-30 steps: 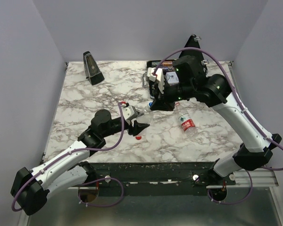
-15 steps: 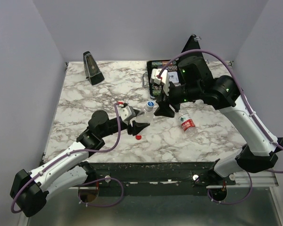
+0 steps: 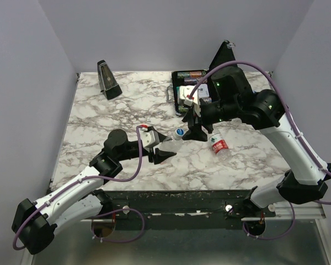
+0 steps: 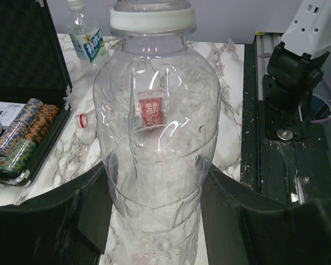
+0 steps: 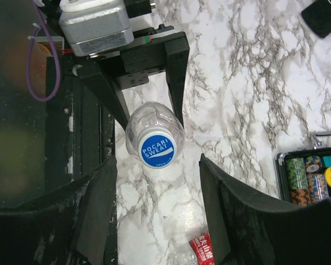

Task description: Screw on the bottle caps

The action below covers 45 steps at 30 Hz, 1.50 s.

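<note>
My left gripper [image 3: 161, 153] [image 4: 154, 212] is shut on the body of a clear plastic bottle [image 4: 154, 138], held off the table and tilted toward the right arm. A blue bottle cap with white lettering [image 5: 156, 150] [image 3: 180, 132] sits on the neck of that bottle. My right gripper [image 3: 197, 131] [image 5: 157, 221] hangs just beyond the cap, open, with its fingers [image 5: 99, 212] spread to either side and touching nothing. A second bottle with a red label [image 3: 218, 146] [image 5: 201, 248] lies on the marble beside it. A red cap shows.
A black case of poker chips [image 3: 192, 83] [image 5: 311, 176] lies open at the back, under the right arm. A metronome [image 3: 108, 80] stands at the back left. Another bottle with a blue label [image 4: 85, 36] stands upright to the right of the case.
The right gripper has opened beside the blue cap and drawn back to the right. The left gripper has carried the capped bottle a little nearer.
</note>
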Tool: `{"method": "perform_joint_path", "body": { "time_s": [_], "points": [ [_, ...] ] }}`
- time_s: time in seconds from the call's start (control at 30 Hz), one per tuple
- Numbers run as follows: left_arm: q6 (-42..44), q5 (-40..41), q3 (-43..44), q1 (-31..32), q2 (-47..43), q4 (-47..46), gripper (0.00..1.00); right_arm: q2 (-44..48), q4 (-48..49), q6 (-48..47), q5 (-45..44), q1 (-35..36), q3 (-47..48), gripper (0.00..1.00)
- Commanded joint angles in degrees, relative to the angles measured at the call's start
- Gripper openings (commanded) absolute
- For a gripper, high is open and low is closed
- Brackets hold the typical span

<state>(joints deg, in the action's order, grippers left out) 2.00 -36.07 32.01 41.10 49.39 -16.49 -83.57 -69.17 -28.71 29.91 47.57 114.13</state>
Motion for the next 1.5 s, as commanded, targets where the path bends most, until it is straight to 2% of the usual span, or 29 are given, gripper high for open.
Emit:
{"method": "perform_joint_path", "body": {
  "time_s": [0.0, 0.47, 0.77, 1.2, 1.47],
  "points": [
    [1.1, -2.8, 0.9, 0.2, -0.5, -0.7, 0.15, -0.6, -1.1, -1.5, 5.5, 0.3, 0.7, 0.7],
    [-0.9, -3.2, 0.4, 0.1, -0.5, -3.7, 0.15, -1.0, 1.8, -1.4, 5.7, 0.3, -1.3, 0.71],
    [-3.9, 0.3, -0.3, 0.2, -0.6, -5.4, 0.14, -1.4, 1.4, -0.9, 7.4, 0.2, -1.6, 0.71],
    [-7.0, 13.9, -0.3, 0.1, -0.6, -1.3, 0.12, 0.2, 1.0, 1.9, 10.1, 0.2, -2.8, 0.71],
    [-9.1, 17.0, -0.5, 0.2, -1.0, -1.4, 0.12, 1.0, 1.2, 4.2, 11.2, 0.3, -5.4, 0.71]
  ]
}}
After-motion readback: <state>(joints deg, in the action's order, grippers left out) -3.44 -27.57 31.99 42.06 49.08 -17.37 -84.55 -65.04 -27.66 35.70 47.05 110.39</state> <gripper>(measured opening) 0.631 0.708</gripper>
